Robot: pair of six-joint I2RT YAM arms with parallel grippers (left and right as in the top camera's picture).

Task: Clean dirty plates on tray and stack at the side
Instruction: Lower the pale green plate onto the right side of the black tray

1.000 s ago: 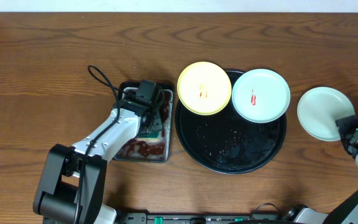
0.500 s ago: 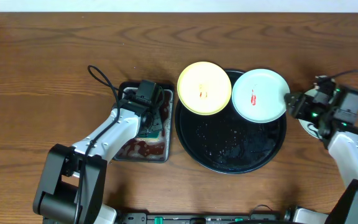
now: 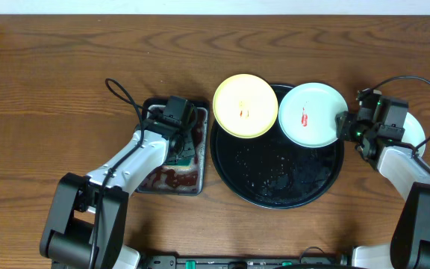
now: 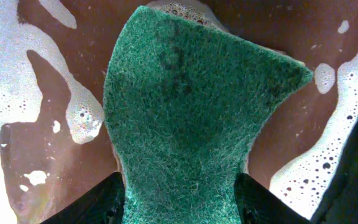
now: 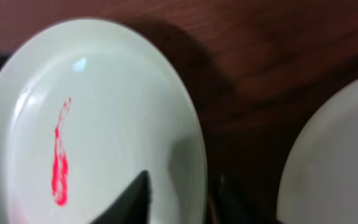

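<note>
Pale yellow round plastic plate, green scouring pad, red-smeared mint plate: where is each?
Pale yellow round plastic plate (image 3: 245,105): overhead view, centre.
Green scouring pad (image 4: 185,118): left wrist view, mid-face.
Red-smeared mint plate (image 5: 104,143): right wrist view, inner surface.

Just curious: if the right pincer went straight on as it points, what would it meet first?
The pale mint-blue round plastic plate with the red smear: the right pincer points at its near rim and seems to straddle that edge, though depth is unclear.

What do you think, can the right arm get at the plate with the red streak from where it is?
Probably yes. The right gripper sits at the rim of the plate, jaws open astride the edge, and nothing blocks it.
</note>
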